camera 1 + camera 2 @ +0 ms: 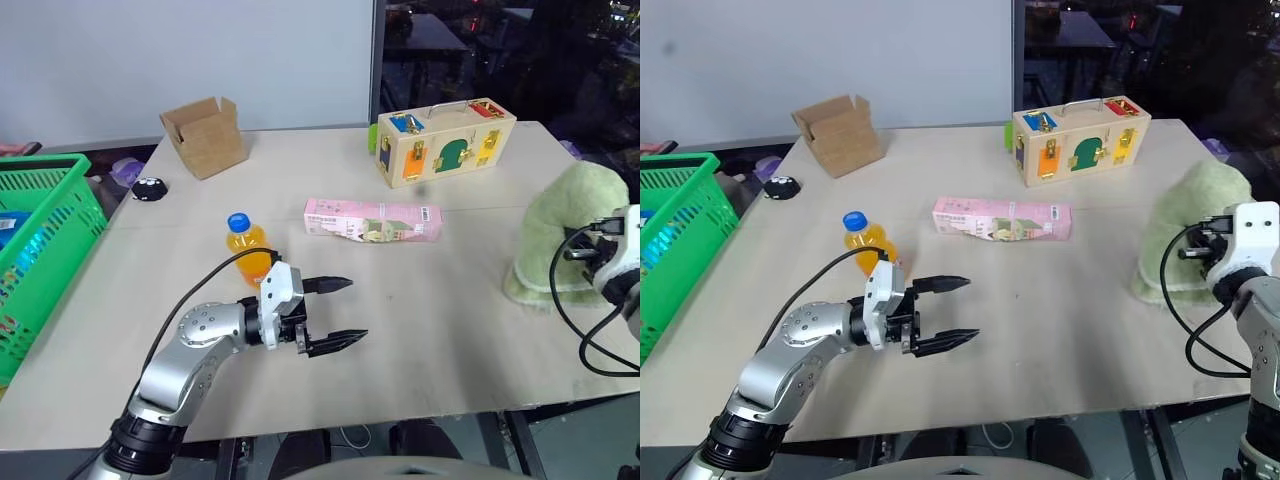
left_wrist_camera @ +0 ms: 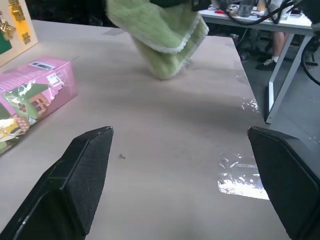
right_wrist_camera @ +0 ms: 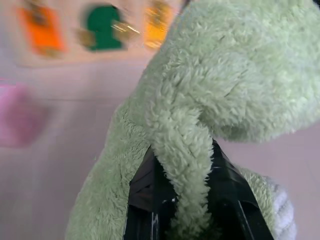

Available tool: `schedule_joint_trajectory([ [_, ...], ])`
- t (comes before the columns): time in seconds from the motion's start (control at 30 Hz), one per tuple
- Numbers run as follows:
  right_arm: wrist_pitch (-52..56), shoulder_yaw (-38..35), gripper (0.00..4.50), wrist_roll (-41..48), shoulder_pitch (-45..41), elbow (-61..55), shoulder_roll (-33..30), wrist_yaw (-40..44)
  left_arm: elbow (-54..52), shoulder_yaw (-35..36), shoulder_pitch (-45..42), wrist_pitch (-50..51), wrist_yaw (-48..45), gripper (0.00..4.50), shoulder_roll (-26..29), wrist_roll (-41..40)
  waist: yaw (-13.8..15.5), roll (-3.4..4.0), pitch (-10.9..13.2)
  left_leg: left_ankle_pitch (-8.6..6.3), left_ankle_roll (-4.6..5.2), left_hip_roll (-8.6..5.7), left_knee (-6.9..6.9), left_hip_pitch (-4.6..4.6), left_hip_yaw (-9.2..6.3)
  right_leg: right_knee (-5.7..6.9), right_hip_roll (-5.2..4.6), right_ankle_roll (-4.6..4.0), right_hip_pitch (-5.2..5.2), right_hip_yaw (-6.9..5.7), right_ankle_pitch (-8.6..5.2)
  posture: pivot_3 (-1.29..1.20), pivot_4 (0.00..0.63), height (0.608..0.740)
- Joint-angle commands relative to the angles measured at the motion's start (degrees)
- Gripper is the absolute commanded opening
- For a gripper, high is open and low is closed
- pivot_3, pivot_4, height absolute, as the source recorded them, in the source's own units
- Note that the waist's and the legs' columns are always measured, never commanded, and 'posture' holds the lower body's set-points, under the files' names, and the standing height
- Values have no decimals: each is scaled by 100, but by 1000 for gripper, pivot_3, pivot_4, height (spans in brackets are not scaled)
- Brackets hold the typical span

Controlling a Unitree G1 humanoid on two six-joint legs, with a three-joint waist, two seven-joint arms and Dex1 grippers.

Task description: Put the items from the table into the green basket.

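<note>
Right gripper (image 3: 182,200) clamped on the fluffy pale-green cloth (image 1: 565,235); left gripper (image 1: 340,312) spread wide and empty.

Taking the long pink carton (image 1: 372,220) on the table (image 1: 450,330) as landmark: the cloth hangs lifted at the table's right edge, well right of the carton, a fold pinched between the black fingers (image 3: 145,187). The left gripper hovers in front of the carton, touching nothing. The orange-drink bottle (image 1: 245,245) stands just left of the carton, and the green basket (image 1: 45,250) sits far left, off the table's edge.

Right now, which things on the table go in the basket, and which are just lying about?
For the job:
orange-drink bottle
pink carton
pale-green cloth, pinched in the right gripper
green basket

Just lying about:
cardboard box
wooden latch box
small black-and-white object
</note>
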Motion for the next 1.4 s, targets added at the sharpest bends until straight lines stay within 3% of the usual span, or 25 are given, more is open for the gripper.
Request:
schedule_joint_trajectory([
  [0.03,-3,215,81,-440,-222,488,-516,-79,-340,7,-172,55,142,4500,-33,-53,0,4,-1,0,0,0,0,2,6,0,0,2,0,4,2,-60,1,740],
  [0.17,-201,805,81,-922,-510,1822,-1256,209,-467,17,-275,208,290,4500,-42,-98,4,6,-2,0,1,-1,0,4,16,-1,0,9,0,15,13,-51,0,740],
  [0.3,-762,1485,81,-1370,-1344,3740,-1535,506,-512,23,-299,264,347,4500,-29,-98,-23,10,-1,0,1,0,-1,15,35,0,3,7,0,34,19,-36,0,740],
  [0.33,-931,1694,650,-1412,-1566,4203,-1539,799,-531,27,-298,269,377,4500,-36,-90,-22,10,-1,0,2,0,-1,13,37,-1,3,7,-1,37,24,-25,0,740],
  [0.43,-1194,1843,1412,-1313,-1985,4910,-1498,1347,-588,53,-280,297,426,4500,-33,-123,-18,10,-1,0,2,0,-1,15,42,-2,4,8,0,44,26,-15,0,740],
  [0.5,-1336,1844,2283,-1384,-2099,5059,-1568,1356,-629,93,-251,293,473,4500,-37,-137,-4,14,0,-1,4,0,-1,15,43,-2,4,8,0,46,28,-2,0,740],
  [0.63,-1347,1609,4132,-1316,-1803,4469,-1771,1469,-771,167,-106,306,634,4500,-37,-177,42,14,-1,-3,7,-1,-1,11,42,-2,3,8,-1,46,29,16,0,740],
  [0.67,-1274,1502,4421,-1265,-1625,4128,-1812,1489,-810,186,-50,307,672,4500,-33,-186,52,14,-1,-4,8,-1,-1,9,40,-3,3,9,-2,45,29,14,0,740],
  [0.87,-613,820,4421,-309,-373,1661,-2107,2601,-964,357,145,394,919,4500,-78,-322,99,18,-3,-7,14,1,-1,13,40,-1,6,18,-3,46,23,-16,0,740],
  [1.0,-645,502,4421,340,-162,665,-2245,3253,-987,518,271,422,988,4500,-51,-412,84,19,-2,-7,14,0,6,11,42,-2,6,34,0,49,15,-37,0,740],
  [1.1,-730,977,4421,587,-833,303,-1969,3265,-1087,642,379,470,1201,4500,-118,-455,-7,18,-1,-7,14,1,10,19,51,-1,7,49,0,64,24,-35,0,740],
  [1.17,-1074,1693,4421,159,-1383,433,-1686,3073,-1139,696,443,504,1288,4500,-127,-483,-62,6,-5,-7,13,0,15,25,52,-2,12,46,1,75,30,-24,0,740],
  [1.3,-993,3003,4421,-190,-2876,1658,-1017,3498,-1226,809,655,420,1292,4500,-84,-477,-130,-5,-5,-7,13,0,20,23,49,-5,16,45,0,78,37,16,0,740],
  [1.4,-1654,3621,4421,-600,-3696,2891,-616,3896,-1374,927,880,359,1267,4500,-38,-497,-52,-8,-3,-7,14,-4,20,14,47,-7,13,30,-4,79,54,39,0,740],
])
